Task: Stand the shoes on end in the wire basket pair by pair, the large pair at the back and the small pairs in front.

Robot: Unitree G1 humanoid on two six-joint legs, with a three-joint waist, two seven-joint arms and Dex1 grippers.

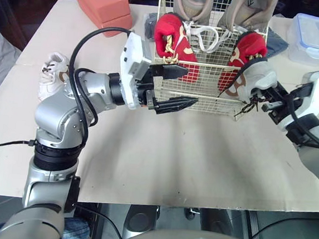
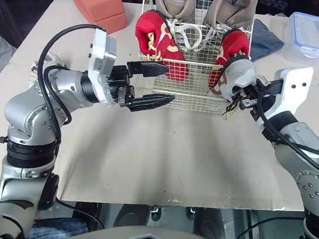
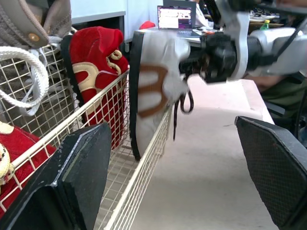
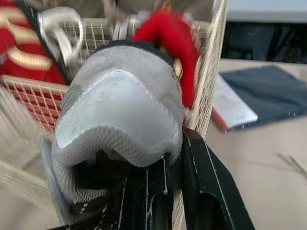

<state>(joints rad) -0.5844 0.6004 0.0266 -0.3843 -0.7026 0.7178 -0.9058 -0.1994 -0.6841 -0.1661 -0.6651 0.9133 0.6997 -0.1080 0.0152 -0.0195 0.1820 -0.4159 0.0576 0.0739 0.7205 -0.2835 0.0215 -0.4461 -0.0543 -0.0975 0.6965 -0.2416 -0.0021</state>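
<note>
1. At your far left, a white sneaker (image 1: 53, 74) lies on the table (image 1: 161, 159), well apart from the basket. Behind it, at the table's back edge, sit two stacked coral blocks (image 1: 100, 1).
2. Your left gripper (image 1: 189, 87) hovers above the table, just in front of the left part of the wire basket (image 1: 206, 98). Its jaws are spread wide and hold nothing.
3. In the basket, the large beige pair (image 1: 195, 0) stands on end at the back.
4. In front of that pair stand two red shoes with gold trim. One (image 1: 174, 42) is at the left and the other (image 1: 248, 52) at the right.
5. The grey shoe with brown trim (image 1: 255, 77) is upright at the basket's front right corner, just beside the right red shoe. Its lower end is inside the front wall and its laces hang outside.
6. Your right gripper (image 4: 176, 151) is clamped on that grey shoe at the rim of its opening.
7. Past the basket on the right lie a dark cloth (image 1: 277, 43) and a clear plastic container with a blue-edged lid (image 1: 312, 36).
</note>
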